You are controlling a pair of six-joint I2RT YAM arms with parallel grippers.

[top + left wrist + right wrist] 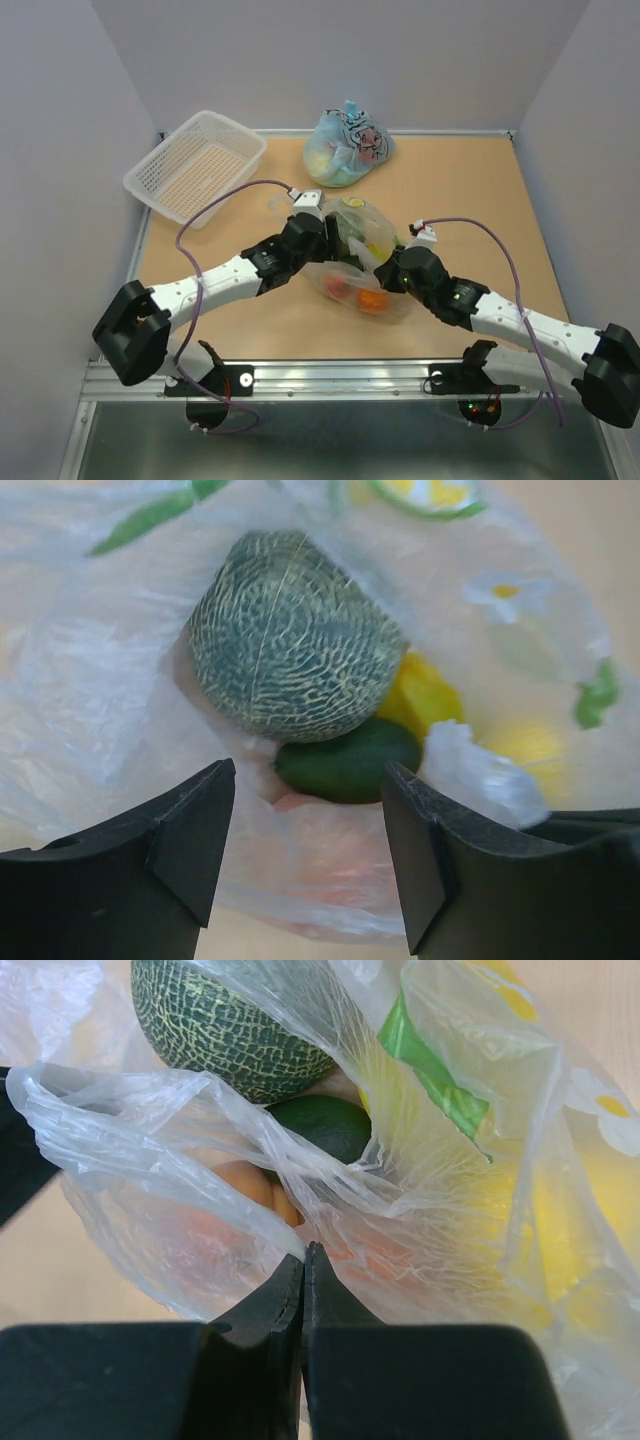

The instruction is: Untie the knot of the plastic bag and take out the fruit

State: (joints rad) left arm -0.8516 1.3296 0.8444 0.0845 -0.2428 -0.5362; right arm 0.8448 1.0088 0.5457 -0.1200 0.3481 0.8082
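Tan tabletop (480, 200), plastic bag (368, 238) sitting in the middle. The right gripper (303, 1252) is pinched tight on a fold of it, and the left gripper (305, 780) is spread apart, facing the green melon (290, 635) inside.

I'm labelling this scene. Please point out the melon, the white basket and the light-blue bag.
melon (290, 635): left wrist view, middle of its netted rind.
white basket (200, 170): top external view, bare mesh floor.
light-blue bag (345, 148): top external view, middle of its body.
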